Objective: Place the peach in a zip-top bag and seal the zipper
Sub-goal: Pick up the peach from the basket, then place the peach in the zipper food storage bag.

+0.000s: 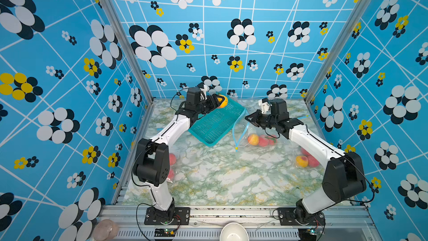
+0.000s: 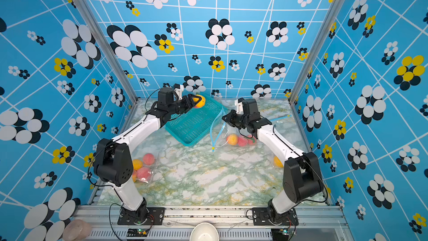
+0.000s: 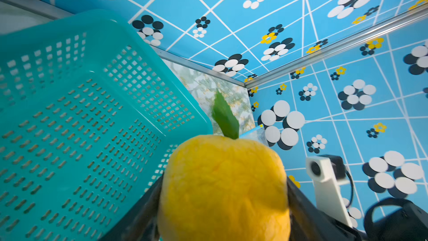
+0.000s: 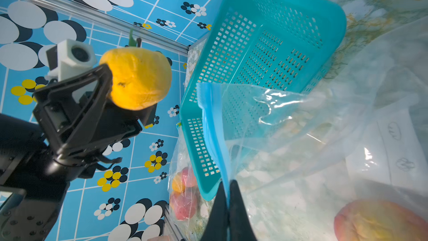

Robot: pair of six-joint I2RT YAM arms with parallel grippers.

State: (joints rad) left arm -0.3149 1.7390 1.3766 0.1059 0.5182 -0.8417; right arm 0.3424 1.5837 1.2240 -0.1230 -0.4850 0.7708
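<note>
A yellow-orange peach (image 1: 223, 101) (image 3: 224, 186) with a green leaf sits between the jaws of my left gripper (image 1: 218, 102) (image 4: 129, 96), which is shut on its sides. It hangs above the far end of a teal basket (image 1: 215, 121) (image 3: 69, 124). My right gripper (image 1: 249, 119) (image 4: 229, 188) is shut on the blue zipper strip (image 4: 213, 130) of a clear zip-top bag (image 1: 266, 135) (image 4: 301, 135). It holds that edge up off the table, to the right of the basket. Inside this bag lie peaches (image 1: 253, 139).
The basket lies tilted at the back of the marble table (image 1: 220, 177). Another bag of peaches (image 2: 143, 165) lies front left by the left arm's base. A further one (image 1: 305, 159) lies under the right arm. A white bowl (image 1: 234, 233) stands past the front rail.
</note>
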